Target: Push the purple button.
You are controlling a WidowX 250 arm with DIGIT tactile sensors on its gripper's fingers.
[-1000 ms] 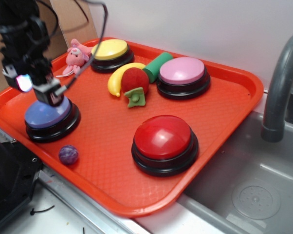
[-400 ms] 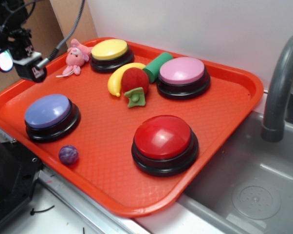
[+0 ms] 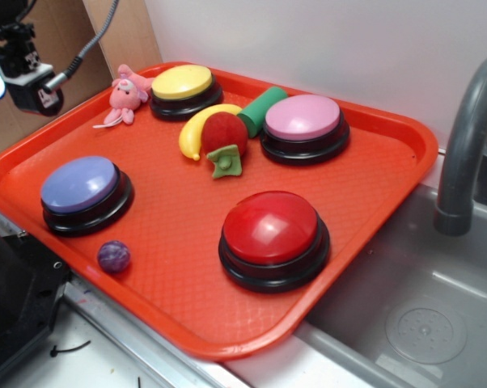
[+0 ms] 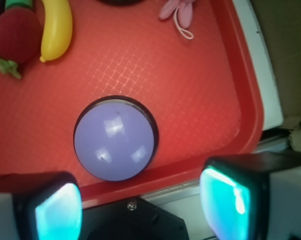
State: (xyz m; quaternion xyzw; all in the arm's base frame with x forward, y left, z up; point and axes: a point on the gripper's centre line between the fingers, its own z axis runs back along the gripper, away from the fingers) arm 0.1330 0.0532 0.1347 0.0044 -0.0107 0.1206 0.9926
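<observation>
Evidently the jaws stood apart and empty — the wrist view showed the two fingertips, each with a glowing teal pad [image 4: 58, 212], at the bottom corners of the frame with a wide gap between them and nothing held. The gripper [image 3: 21, 85] hung high above the purple button near the tray's left edge, well clear of everything on it.

This marked the change. One second earlier the gripper had been bearing down on top of the purple button [image 3: 80, 184]; by the intermediate frame it had lifted off almost straight up, and at the moment recorded it had risen slightly further. The button itself had not shifted — it sat upright on its black base near the left edge of the tray [image 3: 187, 299], dome fully exposed, and in the wrist view it lay directly below, between the fingertips.

Judgement: the press appeared to have been delivered and the arm was retreating; whether the button actually registered could not be confirmed from the frames.

Surroundings undisturbed: small purple ball [image 3: 114, 256] near the front left edge, red button [image 3: 272, 229] toward the front, pink button [image 3: 302, 118] and yellow button [image 3: 182, 82] along the far edge, banana [image 3: 196, 129], pink plush toy [image 3: 125, 91] near the far left corner.
</observation>
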